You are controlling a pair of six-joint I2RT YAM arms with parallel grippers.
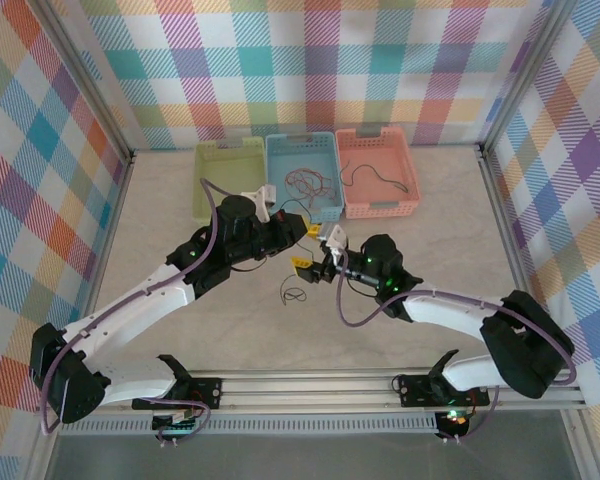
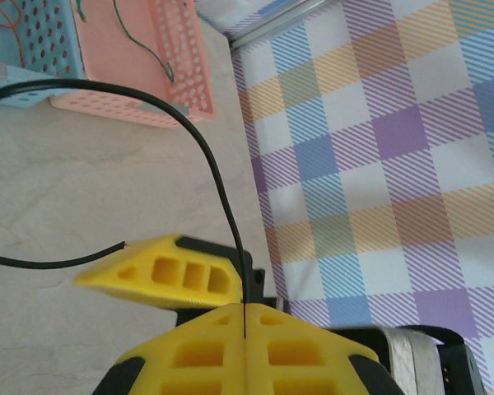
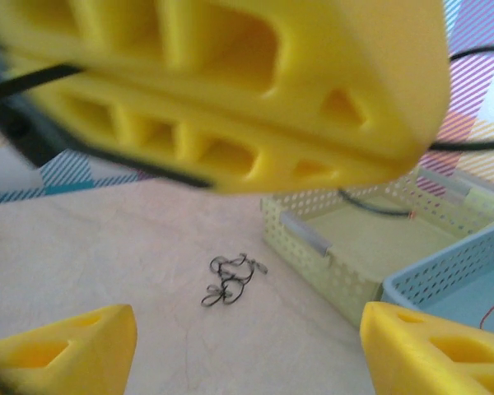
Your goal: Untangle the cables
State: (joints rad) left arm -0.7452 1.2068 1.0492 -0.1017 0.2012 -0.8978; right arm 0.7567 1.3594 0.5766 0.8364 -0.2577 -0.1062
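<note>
My left gripper [image 2: 244,311] is shut on a thin black cable [image 2: 199,140], which arcs up from the closed yellow jaws and off to the left. In the top view the left gripper [image 1: 311,231] hangs above the table's middle. Just below it, my right gripper [image 1: 302,266] stands open; one of its fingers [image 2: 165,271] shows in the left wrist view. In the right wrist view the right gripper [image 3: 247,354] is open, above a small black cable tangle [image 3: 230,280] lying on the table [image 1: 293,295]. Red-orange cables [image 1: 305,183] lie in the blue basket.
Three baskets stand in a row at the back: green [image 1: 208,190], blue [image 1: 278,190], pink [image 1: 405,170]. The pink one holds a green cable [image 1: 365,172]. Plaid walls close in the table on three sides.
</note>
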